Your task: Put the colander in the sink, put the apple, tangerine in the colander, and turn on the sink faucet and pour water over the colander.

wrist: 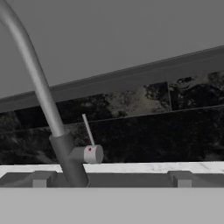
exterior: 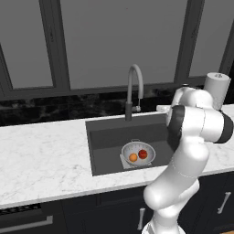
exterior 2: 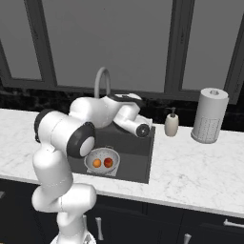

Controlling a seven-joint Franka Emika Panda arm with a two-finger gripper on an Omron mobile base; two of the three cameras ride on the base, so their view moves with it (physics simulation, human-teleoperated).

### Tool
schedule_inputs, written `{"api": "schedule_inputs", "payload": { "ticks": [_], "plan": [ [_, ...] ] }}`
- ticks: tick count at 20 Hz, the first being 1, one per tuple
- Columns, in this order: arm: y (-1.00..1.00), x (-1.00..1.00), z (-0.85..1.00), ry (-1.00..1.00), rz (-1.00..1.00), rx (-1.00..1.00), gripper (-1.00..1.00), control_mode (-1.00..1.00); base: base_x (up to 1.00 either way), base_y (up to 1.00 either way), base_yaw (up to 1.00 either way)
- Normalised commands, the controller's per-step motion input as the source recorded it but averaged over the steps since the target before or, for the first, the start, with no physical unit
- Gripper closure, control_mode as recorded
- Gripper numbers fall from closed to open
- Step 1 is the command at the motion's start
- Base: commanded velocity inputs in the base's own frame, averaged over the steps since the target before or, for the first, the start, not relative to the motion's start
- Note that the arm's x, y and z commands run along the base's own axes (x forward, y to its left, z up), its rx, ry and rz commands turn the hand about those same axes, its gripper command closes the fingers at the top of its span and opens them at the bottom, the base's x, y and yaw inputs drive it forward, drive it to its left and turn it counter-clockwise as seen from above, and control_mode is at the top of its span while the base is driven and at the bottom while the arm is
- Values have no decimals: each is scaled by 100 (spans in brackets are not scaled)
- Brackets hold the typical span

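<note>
The colander [exterior: 138,153] sits in the sink [exterior: 105,146], on the lighter plate at the basin's bottom, toward its near side. Inside it the tangerine [exterior: 133,157] lies on the left and the apple [exterior: 143,154] just beside it on the right. The sink faucet [exterior: 132,91] stands at the far edge of the basin, its spout arching over the water-free sink. The gripper [wrist: 111,179] hangs near the faucet's base and thin side lever [wrist: 88,129], touching neither; its fingers are spread apart, holding nothing
</note>
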Motion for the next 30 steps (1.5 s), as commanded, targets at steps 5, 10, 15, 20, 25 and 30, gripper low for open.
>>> {"api": "schedule_inputs", "payload": {
  "ticks": [5,10,15,20,25,30],
  "plan": [
    [0,32,-19,-1,0,0,-100,-100,0,0,0],
    [17,36,-7,-3,0,0,-100,-100,0,0,0],
    [21,41,-2,-5,0,0,-100,-100,0,0,0],
    [11,23,-8,-3,0,0,-100,-100,0,0,0],
    [3,0,-4,0,0,0,-100,-100,0,0,0],
    [0,16,0,0,0,0,-100,-100,0,0,0]
  ]
}}
